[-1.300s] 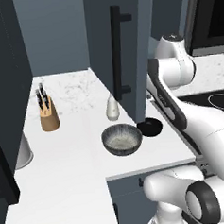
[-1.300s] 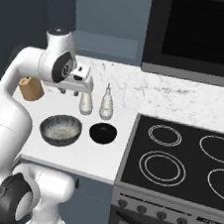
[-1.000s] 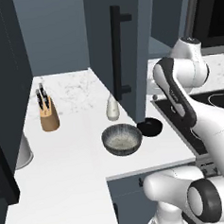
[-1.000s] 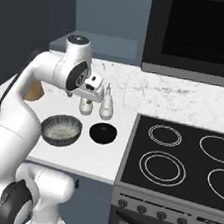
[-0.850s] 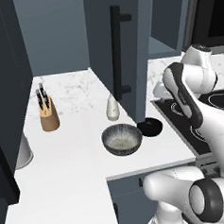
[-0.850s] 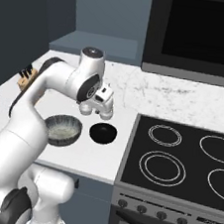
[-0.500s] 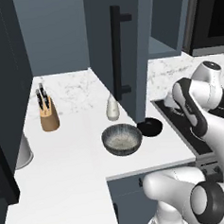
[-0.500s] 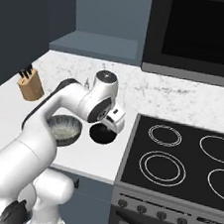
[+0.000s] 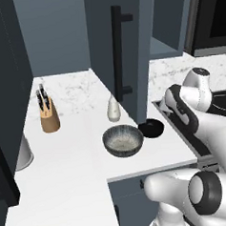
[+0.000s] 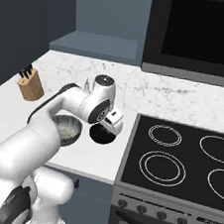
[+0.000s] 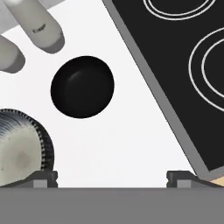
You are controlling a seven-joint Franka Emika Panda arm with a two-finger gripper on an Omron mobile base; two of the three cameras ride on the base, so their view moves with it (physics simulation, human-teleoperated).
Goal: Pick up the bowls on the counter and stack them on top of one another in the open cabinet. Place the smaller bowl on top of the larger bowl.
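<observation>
The small glossy black bowl (image 11: 82,86) sits empty on the white marble counter (image 11: 131,131), ahead of my open gripper (image 11: 112,178), whose dark fingertips (image 11: 43,177) stand wide apart with nothing between them. The wide grey speckled bowl (image 11: 19,151) rests just beside it, also empty. From the right base view my gripper (image 10: 107,129) hangs low over the black bowl (image 10: 102,136), and the arm covers part of the grey bowl (image 10: 67,128). Both bowls stand close together near the counter's front edge, grey bowl (image 9: 123,141) and black bowl (image 9: 152,128). The blue-grey cabinet door (image 9: 120,52) stands open above them.
Two pale shaker bottles (image 11: 41,24) stand just beyond the black bowl. A black cooktop (image 10: 177,162) borders the counter right next to the bowl. A knife block (image 9: 49,117) stands at the back left. A dark oven unit (image 10: 199,35) hangs above the cooktop.
The arm has swung down from high over the counter and across toward the cooktop side, bringing the hand low over the black bowl. Bowls and shakers have not moved.
</observation>
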